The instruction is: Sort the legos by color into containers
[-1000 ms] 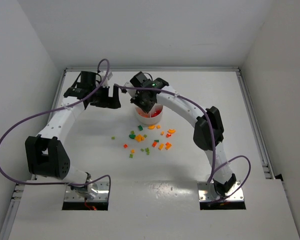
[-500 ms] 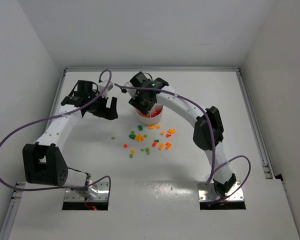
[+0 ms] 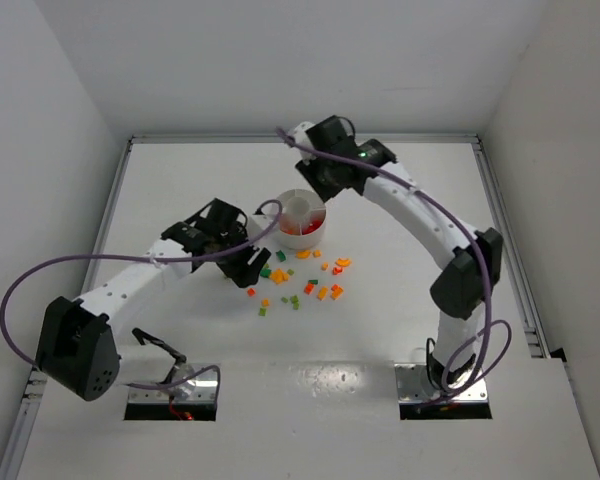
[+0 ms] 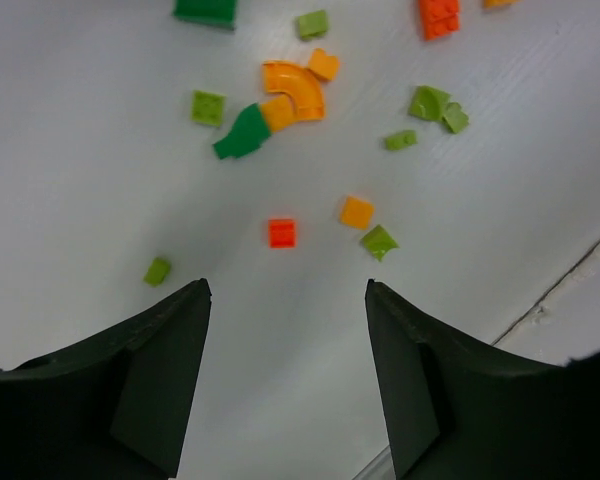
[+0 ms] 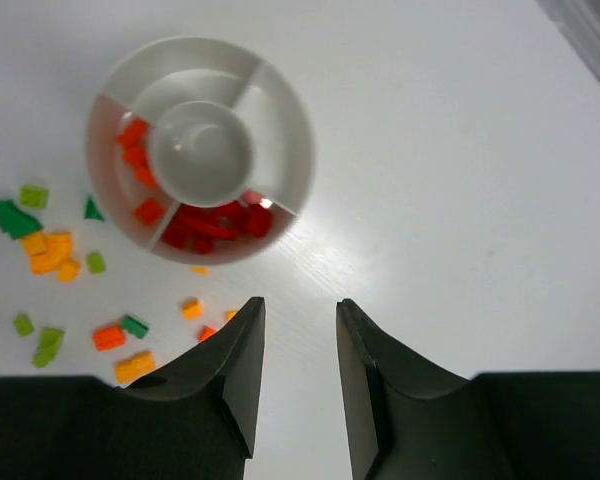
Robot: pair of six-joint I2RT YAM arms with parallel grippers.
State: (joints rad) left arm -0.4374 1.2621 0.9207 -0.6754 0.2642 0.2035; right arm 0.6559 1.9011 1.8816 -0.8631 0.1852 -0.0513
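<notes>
The left end effector (image 4: 286, 290) hangs over the tabletop (image 4: 80, 180) with its fingers (image 4: 165, 350) wide apart and nothing between them. Just ahead of the gap lies a small red-orange brick (image 4: 281, 232), with an orange square (image 4: 356, 211) and a light green piece (image 4: 379, 241) a little to its right. A tiny green piece (image 4: 157, 270) sits off the tip of the other finger. Farther ahead, a curved orange piece (image 4: 295, 88) touches a dark green curved one (image 4: 242, 133).

The right end effector (image 5: 300, 302) is held high, its fingers (image 5: 230, 370) a narrow gap apart and empty. The dish (image 5: 280, 140) lies ahead of it and slightly to one side, well below. Its central cup (image 5: 202, 152) holds nothing. The wedge nearest the fingers holds red legos (image 5: 215, 222), the next wedge round a few orange-red ones (image 5: 135, 150), and the other wedges show bare white. Loose legos (image 5: 50, 250) in orange and green lie on the tabletop beside the dish, out past that end effector's finger.

From above, the left end effector (image 3: 248, 265) is at the edge of the scattered legos, and the right one (image 3: 325, 180) is just beyond the dish (image 3: 320, 232).
</notes>
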